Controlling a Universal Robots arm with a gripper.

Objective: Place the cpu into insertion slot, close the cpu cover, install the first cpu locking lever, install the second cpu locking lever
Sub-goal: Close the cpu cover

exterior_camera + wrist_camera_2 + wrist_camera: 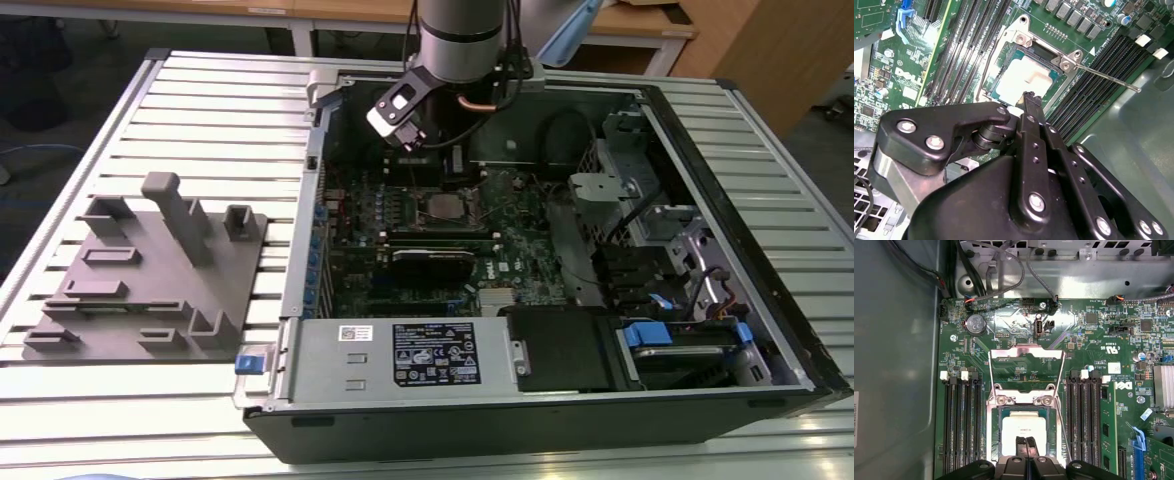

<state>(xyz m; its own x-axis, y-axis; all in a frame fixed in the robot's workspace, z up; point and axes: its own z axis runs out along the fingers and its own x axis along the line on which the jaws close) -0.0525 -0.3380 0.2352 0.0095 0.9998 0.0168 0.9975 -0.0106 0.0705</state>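
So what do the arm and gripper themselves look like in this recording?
The arm is a silver-grey cylinder with a dark band. A thin black cable runs beside it, and a small black box with a pale face sits at its wrist. The gripper is matte black, with a bulky body, jointed link bars held by silver screws, and two slim flat fingers.

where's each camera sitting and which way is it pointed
Exterior view: off the arm, raised, looking down into the open computer case on the slatted table; the arm reaches in from the far side.
First wrist view: on the arm, facing the motherboard squarely; the shut gripper tips show.
Second wrist view: on the arm, looking obliquely past the gripper's black linkage.
Both wrist views share the cpu in the insertion slot beside the gripper tips, cpu cover open.
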